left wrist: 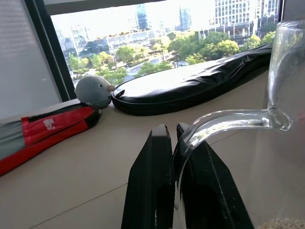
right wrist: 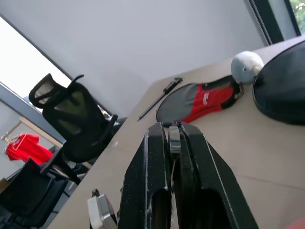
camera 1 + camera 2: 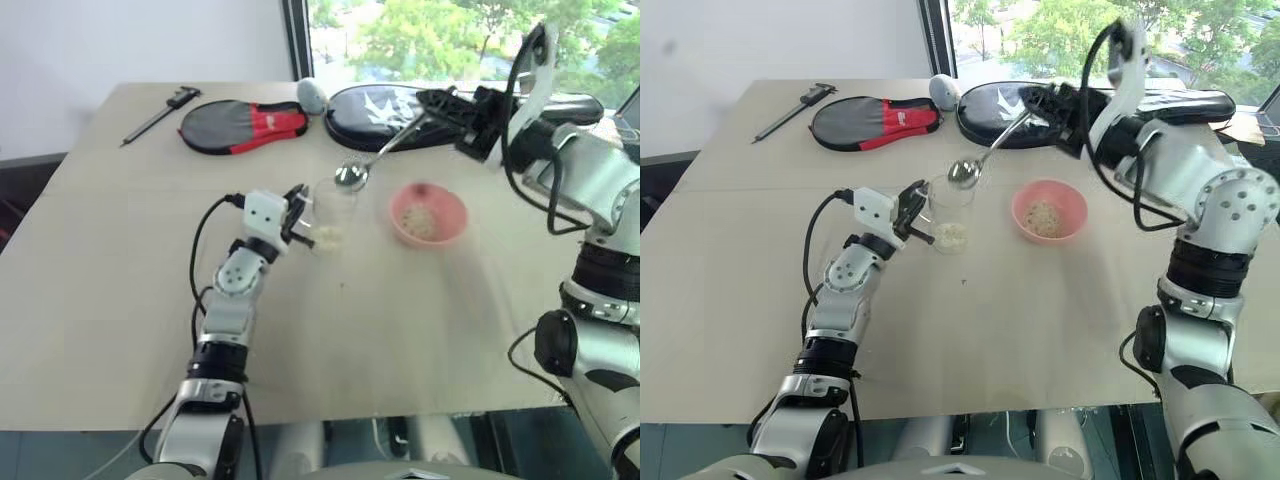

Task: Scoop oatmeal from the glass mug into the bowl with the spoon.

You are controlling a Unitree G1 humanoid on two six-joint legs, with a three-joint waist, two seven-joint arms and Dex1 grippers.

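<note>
The clear glass mug (image 3: 335, 208) stands mid-table with pale oatmeal (image 3: 330, 237) at its bottom. My left gripper (image 3: 296, 214) is shut on the mug's handle (image 1: 224, 121), the glass loop pinched between its black fingers (image 1: 152, 181). The silver spoon (image 3: 352, 176) hangs tilted with its small bowl just above the mug's rim. Its thin handle runs up to my right gripper (image 3: 437, 104), which is shut on it (image 2: 174, 138). Whether the spoon carries flakes I cannot tell. Right of the mug sits the pink bowl (image 3: 428, 214), with some oatmeal (image 3: 1043, 217) inside.
Along the far table edge by the window lie a red and black racket case (image 3: 243, 124), a black racket case (image 3: 385, 105) and a grey plush toy (image 3: 311, 94). A dark caliper (image 3: 160, 112) lies at the far left. The tan tabletop (image 3: 400, 340) is bare toward me.
</note>
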